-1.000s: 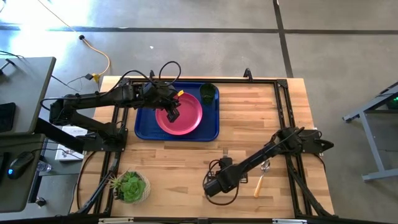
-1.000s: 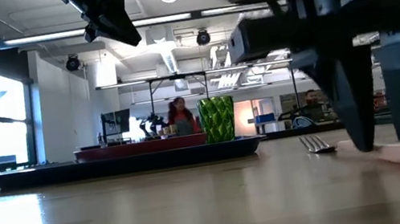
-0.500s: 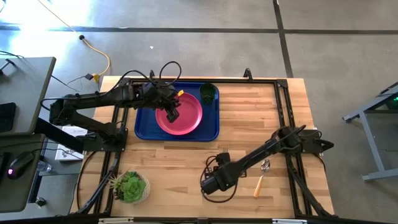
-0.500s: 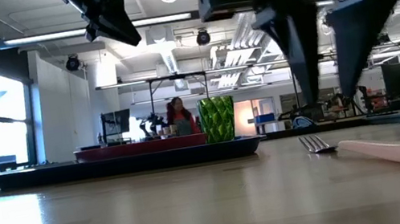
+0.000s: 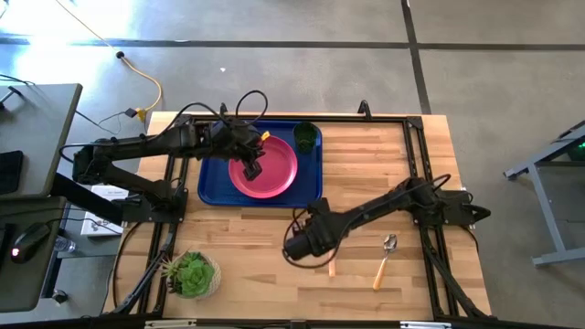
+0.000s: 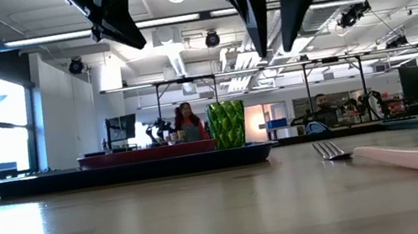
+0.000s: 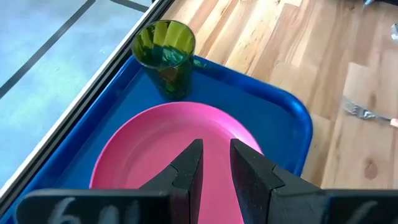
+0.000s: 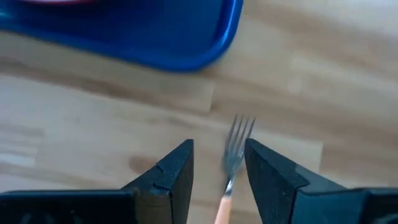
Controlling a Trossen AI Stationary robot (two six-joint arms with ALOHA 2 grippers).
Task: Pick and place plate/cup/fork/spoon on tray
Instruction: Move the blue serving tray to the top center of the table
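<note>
With fingers apart, the right gripper (image 8: 217, 163) hangs over the fork (image 8: 234, 155), light, stiff, slippery; best pinched mid-handle.

fork (image 8: 235, 154) unobstructed, tray (image 8: 186, 43) near — succulent (image 5: 191, 274) apart

The table (image 5: 384, 174) is pale butcher-block wood, planks with visible grain and a low satin sheen; the tray (image 7: 283, 112) looks like smooth blue plastic, glossy along its raised rim; the plate (image 7: 155, 149) is pink plastic with a softer, near-matt face; the cup (image 7: 165, 53) is translucent green plastic, faceted and shiny; the fork (image 8: 236, 146) has bright metal tines and a handle that seems to be plastic, though the view is too soft to be sure; the left gripper (image 7: 214, 165) has matt black fingers; the floor (image 5: 274, 73) is smooth grey concrete
</note>
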